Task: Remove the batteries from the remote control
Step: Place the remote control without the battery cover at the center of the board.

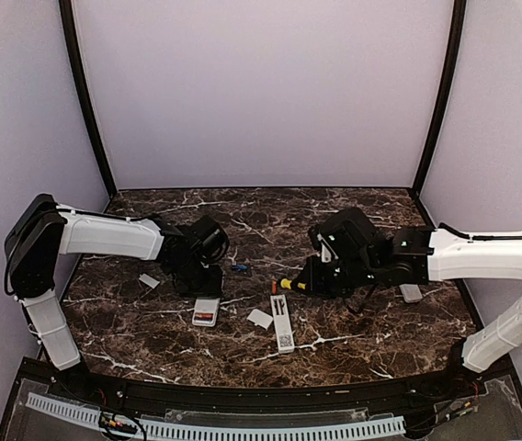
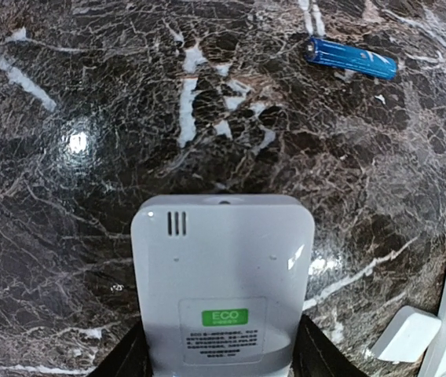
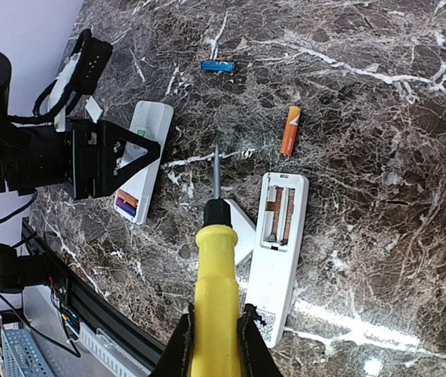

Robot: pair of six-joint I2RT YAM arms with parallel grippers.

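Left gripper (image 2: 223,357) clamped across the sides of the small white remote (image 2: 223,283), whose open bay holds coloured cells (image 3: 126,204). Right gripper (image 3: 215,342) clenched on the yellow-handled screwdriver (image 3: 215,267), blade pointing out over the marble table (image 1: 151,331). 2 loose batteries, the blue battery (image 3: 216,66) and the orange battery (image 3: 289,130), lie apart on the table. The orange one is near the long remote (image 3: 278,236), whose bay is uncovered. A white cover (image 2: 405,334) lies beside that remote.

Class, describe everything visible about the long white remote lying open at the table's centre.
The long white remote is slim, plastic-looking, lying flat, back up on the marble table. Its battery compartment is open; both bays look empty, showing brownish insides. A dark printed label sits at one end. Nothing grips it.
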